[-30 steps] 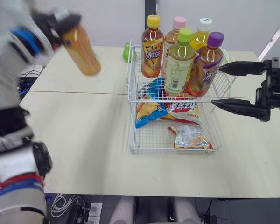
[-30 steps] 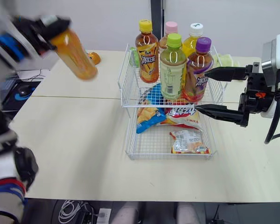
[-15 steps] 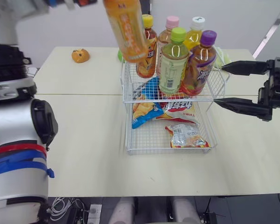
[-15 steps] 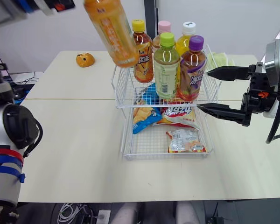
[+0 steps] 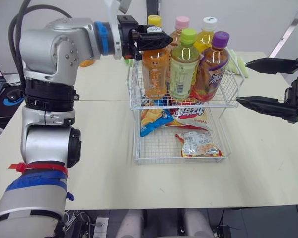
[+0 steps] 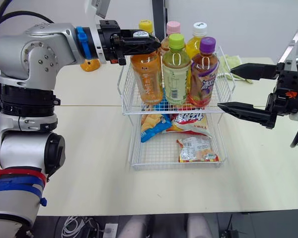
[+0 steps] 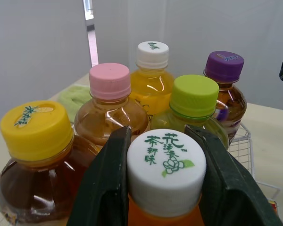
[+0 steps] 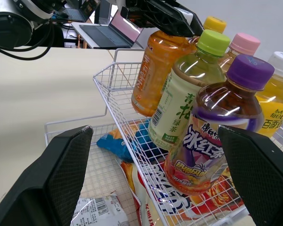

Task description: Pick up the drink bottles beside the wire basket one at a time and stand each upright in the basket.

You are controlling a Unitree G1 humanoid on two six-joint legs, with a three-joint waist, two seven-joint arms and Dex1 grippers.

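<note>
Brought the orange bottle (image 5: 154, 74) in from 9 o'clock: held tilted and high over the bench (image 5: 99, 148) a second ago, hung above the 7 o'clock corner of the wire basket (image 5: 137, 94) half a second ago, now stood upright in the upper tier at that corner. Placed just in front of the yellow-capped bottle (image 5: 155, 20) and close beside the green-capped bottle (image 5: 184, 69) at its 3 o'clock. Still clamped by the left fingers (image 7: 106, 188), closed on either side of the white cap. Cannot tell whether resting on the wire floor or hanging just above it.

Kept the right fingers (image 5: 263, 105) spread wide and holding nothing, parked at 3 o'clock of the basket, near the purple-capped bottle (image 5: 212, 69) but apart from it. Hardly shifted over that second.

Makes six bottles in the upper tier, with snack bags (image 5: 198, 144) below. Placement as good as done, by the look of it. Left to do: open the left fingers and draw them back towards 9 o'clock, clear of the neighbouring caps, without tipping the bottle.
</note>
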